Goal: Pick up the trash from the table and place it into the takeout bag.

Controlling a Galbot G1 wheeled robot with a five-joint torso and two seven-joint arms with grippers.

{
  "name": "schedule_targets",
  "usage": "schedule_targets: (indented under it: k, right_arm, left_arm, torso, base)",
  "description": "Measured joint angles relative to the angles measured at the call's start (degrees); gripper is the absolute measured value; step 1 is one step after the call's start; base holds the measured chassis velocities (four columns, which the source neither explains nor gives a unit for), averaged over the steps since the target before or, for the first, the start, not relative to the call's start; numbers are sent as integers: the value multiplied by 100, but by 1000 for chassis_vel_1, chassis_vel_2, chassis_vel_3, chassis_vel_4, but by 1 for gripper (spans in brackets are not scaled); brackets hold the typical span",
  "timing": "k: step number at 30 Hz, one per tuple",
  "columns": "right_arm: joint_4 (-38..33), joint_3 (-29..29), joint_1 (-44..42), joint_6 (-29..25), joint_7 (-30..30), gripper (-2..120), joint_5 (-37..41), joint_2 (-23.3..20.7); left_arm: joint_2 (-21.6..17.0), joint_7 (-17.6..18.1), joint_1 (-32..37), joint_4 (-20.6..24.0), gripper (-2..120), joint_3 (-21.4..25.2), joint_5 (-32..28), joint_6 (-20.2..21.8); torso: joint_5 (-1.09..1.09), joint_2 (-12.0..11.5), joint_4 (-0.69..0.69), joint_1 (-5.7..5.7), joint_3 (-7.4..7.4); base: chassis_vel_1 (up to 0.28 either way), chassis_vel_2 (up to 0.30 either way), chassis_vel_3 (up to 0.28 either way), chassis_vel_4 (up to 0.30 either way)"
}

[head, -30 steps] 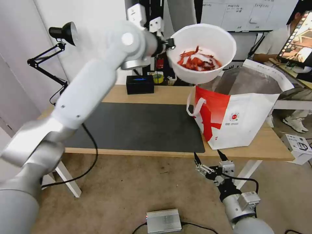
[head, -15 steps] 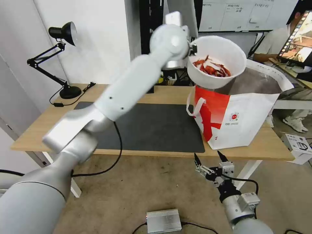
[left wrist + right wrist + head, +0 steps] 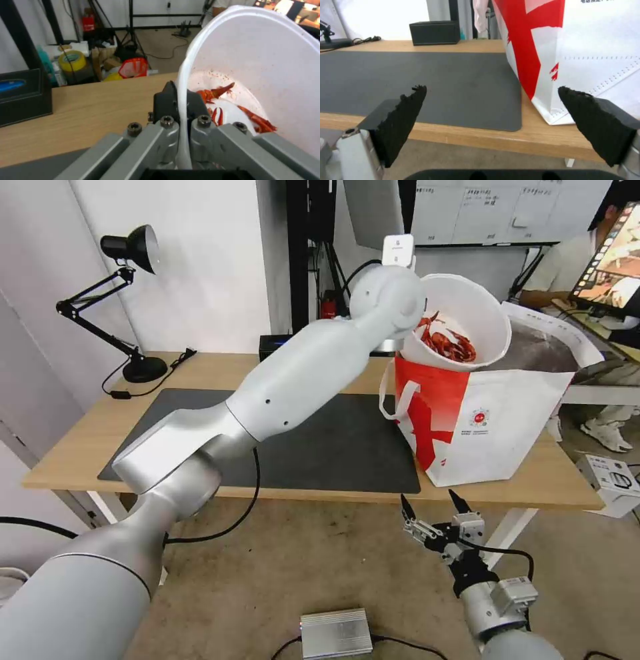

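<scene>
From the head view we see our left arm stretched across the worktop, carrying the white bowl of red crayfish shells at the open mouth of the takeout bag. The bowl is tilted, its lower part dipping behind the bag's near rim. The bag stands upright on the right part of the worktop, just beside the dark grey mat, its strap handle hanging on the red side.

The arm's wrist hides the grip there. The left wrist view supplies it: our left hand is clenched on the bowl's rim, one finger outside the wall and one inside, the shells lying low in the bowl past the inner finger. That view also shows the black box with a blue top on the worktop and a yellow tape roll behind it.

Our right hand is held in front of the worktop's front edge, fingers spread, grasping nothing. The right wrist view looks between its two black pads at the mat, the bag's red-and-white side and the black box at the far edge.
</scene>
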State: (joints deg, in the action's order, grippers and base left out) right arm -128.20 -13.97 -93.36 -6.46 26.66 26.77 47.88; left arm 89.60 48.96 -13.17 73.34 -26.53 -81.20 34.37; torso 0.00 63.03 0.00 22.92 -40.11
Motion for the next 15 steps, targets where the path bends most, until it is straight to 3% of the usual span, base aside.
schedule_targets:
  k: [15]
  right_arm:
    - [80, -62, -38, -105, -11, 100, 13, 9]
  left_arm:
    - [140, -27, 4, 118, 4, -251, 13, -144]
  torso:
    - [0, 0, -1, 0, 0]
  base:
    - [0, 0, 0, 0]
